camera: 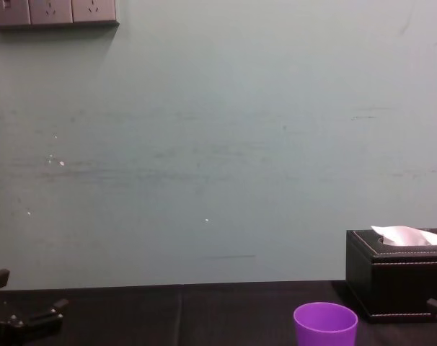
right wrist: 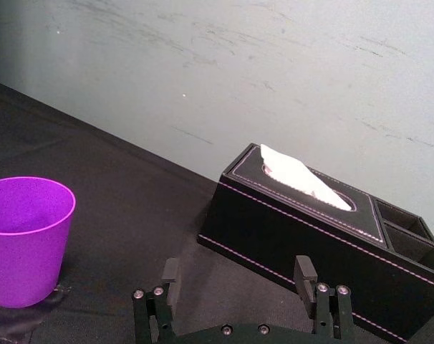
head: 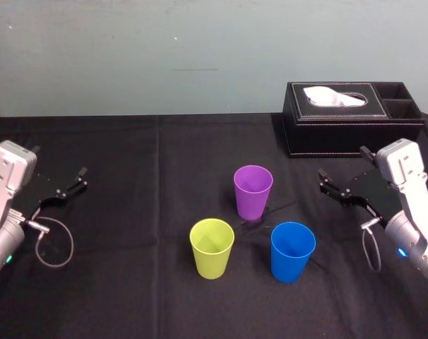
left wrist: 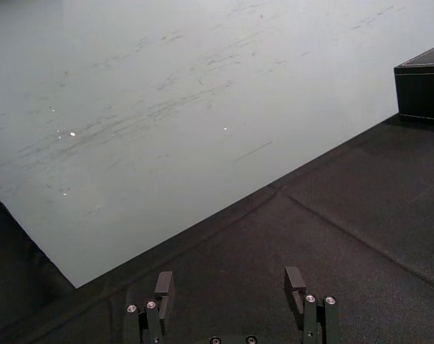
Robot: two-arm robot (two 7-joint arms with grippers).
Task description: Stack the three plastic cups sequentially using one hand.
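Right tool (right wrist: 236,271): jaws wide, empty, above the table (head: 129,155). To its left, upright and apart: purple cup (head: 253,192), blue cup (head: 292,251), yellow-green cup (head: 212,247). Left tool (left wrist: 229,279): wide, idle. Nothing is stacked; the next move is probably gripping one cup's wall.

Item 1, left hand (left wrist: 229,281): held low at the robot's left side, pointing forward and inward, fingers (left wrist: 163,285) spread wide, empty.
Item 2, right hand (right wrist: 238,269): held low at the right side, mirrored pose, fingers spread wide, empty.
Grey wrists (head: 8,173) angle inward.
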